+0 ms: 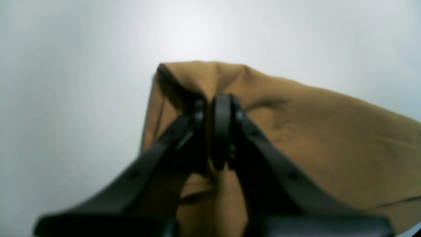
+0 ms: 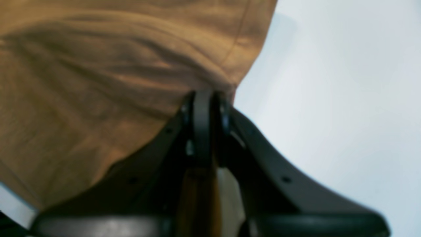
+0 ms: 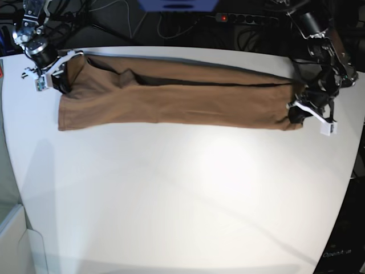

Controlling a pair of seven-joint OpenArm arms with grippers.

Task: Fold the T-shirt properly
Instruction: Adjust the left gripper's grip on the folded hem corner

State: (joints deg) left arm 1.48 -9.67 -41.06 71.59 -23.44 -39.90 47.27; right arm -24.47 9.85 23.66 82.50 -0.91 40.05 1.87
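Note:
The tan-brown T-shirt point(image 3: 171, 97) lies stretched in a long band across the far half of the white table point(image 3: 188, 194). At the band's right end in the base view, my left gripper point(image 3: 295, 114) is shut on the cloth. The left wrist view shows the black fingers of the left gripper point(image 1: 213, 105) pinching a raised corner of the T-shirt point(image 1: 329, 138). My right gripper point(image 3: 64, 74) is shut on the band's upper left end. In the right wrist view the right gripper point(image 2: 205, 98) pinches an edge of the T-shirt point(image 2: 98, 82), which spreads to the left.
Cables and a power strip point(image 3: 239, 18) lie behind the table's far edge. The table's curved front and right edges show in the base view, with a dark floor beyond.

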